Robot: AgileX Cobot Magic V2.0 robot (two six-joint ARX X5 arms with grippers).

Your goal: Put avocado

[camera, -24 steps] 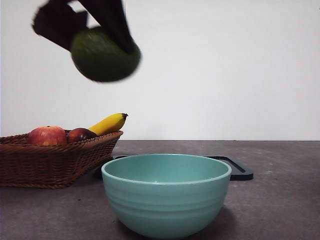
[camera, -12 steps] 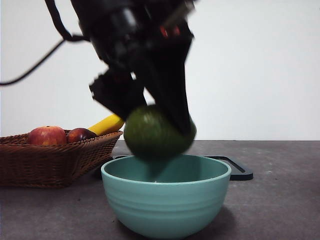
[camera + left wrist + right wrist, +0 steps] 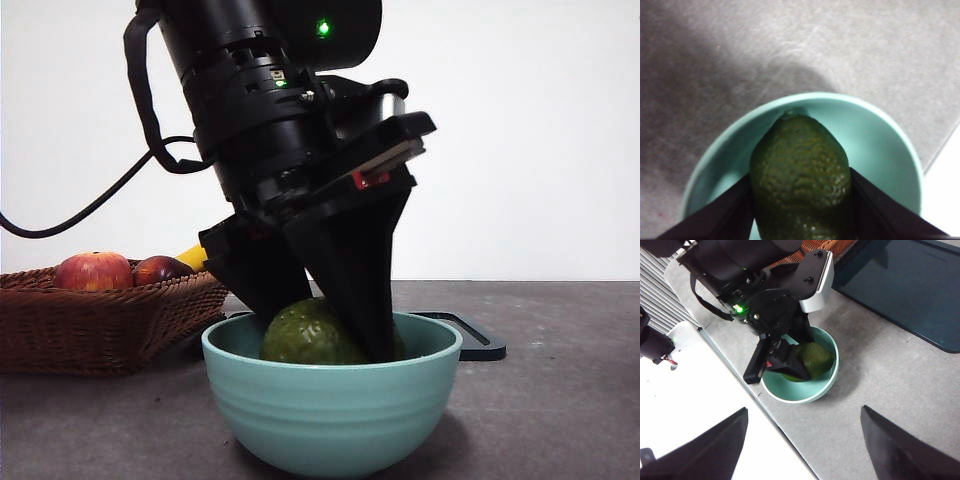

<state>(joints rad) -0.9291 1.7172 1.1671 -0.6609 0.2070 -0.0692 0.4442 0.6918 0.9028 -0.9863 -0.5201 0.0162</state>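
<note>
Avocado: dark green, bumpy matte skin, low inside teal bowl (clamped between claw jaws).

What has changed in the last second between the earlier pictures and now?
The left gripper carried the avocado from high above the wicker basket down and across into the teal bowl. It is now inside the bowl, with the jaws still shut on it; it has not been let go. The bowl, the basket with its apple and the black tray kept their places. The right gripper waits open above.
</note>
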